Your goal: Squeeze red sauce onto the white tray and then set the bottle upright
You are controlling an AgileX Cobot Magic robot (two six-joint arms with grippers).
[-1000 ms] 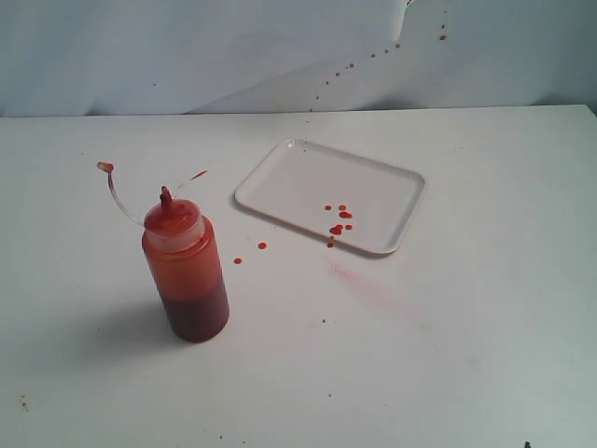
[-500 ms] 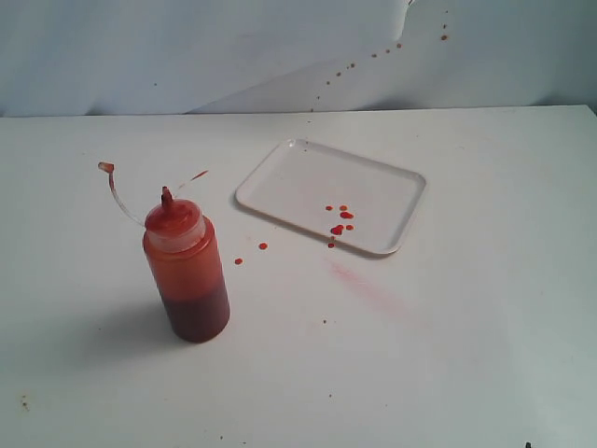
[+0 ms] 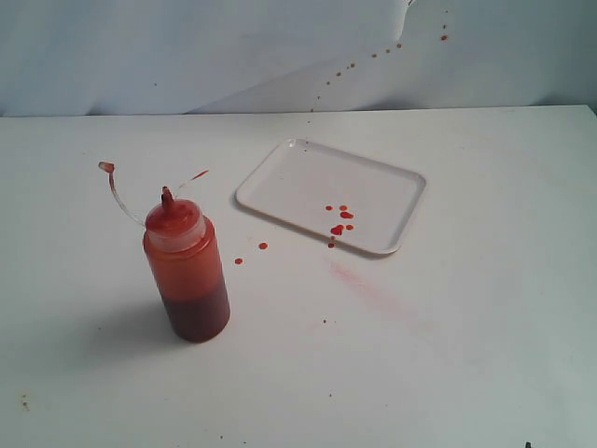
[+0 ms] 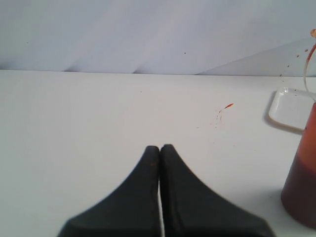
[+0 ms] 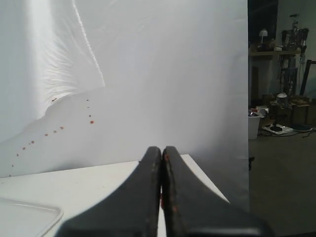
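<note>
The bottle (image 3: pixel 186 271) stands upright on the table at the left, orange-red with dark sauce low inside, its tethered cap (image 3: pixel 105 168) hanging off to the side. To its right lies the white tray (image 3: pixel 308 177), with small drops of red sauce (image 3: pixel 337 229) near its front edge. No gripper shows in the exterior view. In the left wrist view my left gripper (image 4: pixel 160 147) is shut and empty, with the bottle (image 4: pixel 302 182) and a tray corner (image 4: pixel 289 106) off to one side. My right gripper (image 5: pixel 162 148) is shut and empty, a tray corner (image 5: pixel 29 215) beside it.
Two red drops (image 3: pixel 250 253) lie on the table between bottle and tray, and a faint pink smear (image 3: pixel 359 283) lies in front of the tray. Red specks dot the white backdrop (image 3: pixel 373 54). Beyond the table's right edge (image 5: pixel 212 185) the floor drops away.
</note>
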